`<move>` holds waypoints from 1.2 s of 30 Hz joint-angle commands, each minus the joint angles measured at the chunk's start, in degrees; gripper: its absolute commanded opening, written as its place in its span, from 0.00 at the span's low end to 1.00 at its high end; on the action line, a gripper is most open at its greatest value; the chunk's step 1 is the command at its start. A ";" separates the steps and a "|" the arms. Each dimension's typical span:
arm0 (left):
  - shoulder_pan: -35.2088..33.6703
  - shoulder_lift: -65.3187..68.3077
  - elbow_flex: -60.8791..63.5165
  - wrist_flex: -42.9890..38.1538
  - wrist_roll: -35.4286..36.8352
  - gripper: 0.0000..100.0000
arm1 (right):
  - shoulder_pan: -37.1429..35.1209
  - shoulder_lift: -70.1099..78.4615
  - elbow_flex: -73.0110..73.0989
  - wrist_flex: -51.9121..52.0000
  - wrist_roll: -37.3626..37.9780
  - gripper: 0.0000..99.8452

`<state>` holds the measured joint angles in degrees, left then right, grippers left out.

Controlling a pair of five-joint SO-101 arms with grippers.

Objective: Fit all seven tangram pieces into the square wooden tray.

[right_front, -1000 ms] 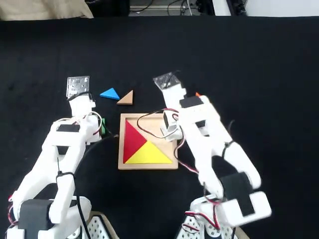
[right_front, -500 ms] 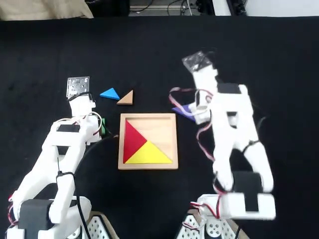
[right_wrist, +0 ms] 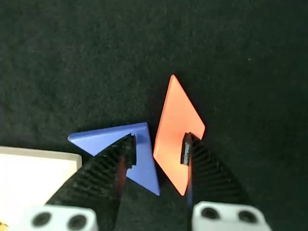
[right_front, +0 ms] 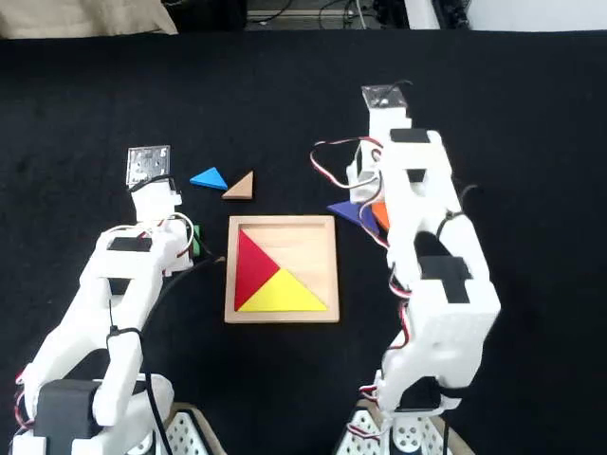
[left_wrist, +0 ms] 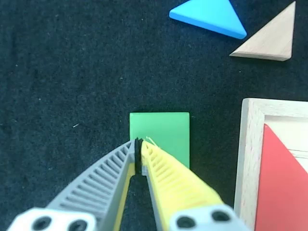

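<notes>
Right gripper [right_wrist: 158,147] is part open astride the flat orange parallelogram [right_wrist: 178,125]. Left gripper [left_wrist: 139,147], pinched closed, sits over the flat green square [left_wrist: 166,132].

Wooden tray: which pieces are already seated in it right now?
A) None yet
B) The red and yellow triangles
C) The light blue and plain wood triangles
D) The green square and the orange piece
B: the red triangle and the yellow triangle lie side by side inside the wooden tray, while the green square lies on the black cloth outside its rim.
</notes>
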<state>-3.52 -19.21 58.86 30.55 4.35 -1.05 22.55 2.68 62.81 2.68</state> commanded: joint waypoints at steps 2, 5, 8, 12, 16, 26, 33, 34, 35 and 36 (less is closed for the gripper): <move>-0.75 -1.49 -0.40 -0.97 0.09 0.03 | 1.32 -0.66 -3.38 -0.88 -1.49 0.16; -0.75 -1.49 -0.40 -0.97 0.09 0.03 | 1.23 -0.66 -3.30 -0.97 -1.49 0.16; -0.75 -1.49 -0.40 -0.97 0.09 0.03 | 2.02 -1.19 -3.12 -0.88 -1.49 0.16; -0.75 -1.58 -0.40 -0.70 0.09 0.03 | 3.78 -2.33 -2.95 -0.97 -1.49 0.16; -0.75 -1.58 -0.40 -0.70 0.09 0.03 | 3.96 0.40 -3.03 -1.32 -1.49 0.16; -0.75 -1.58 -0.31 -0.62 0.09 0.03 | 2.37 7.52 -8.57 -1.23 -1.49 0.16; -0.75 -1.58 -0.31 -0.70 0.09 0.03 | 3.16 7.78 -8.66 -0.18 -1.23 0.03; -0.75 -1.58 -0.31 -0.70 0.09 0.03 | 3.52 7.78 -8.57 -0.18 -1.23 0.01; -0.75 -1.58 -0.31 -0.70 0.09 0.03 | 3.69 7.69 -8.57 -0.09 -1.23 0.02; -0.75 -1.58 -0.31 -0.70 0.09 0.03 | 4.22 7.52 -8.48 0.00 -1.23 0.03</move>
<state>-3.52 -19.21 58.86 30.55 4.35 2.46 30.46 -3.30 62.55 1.54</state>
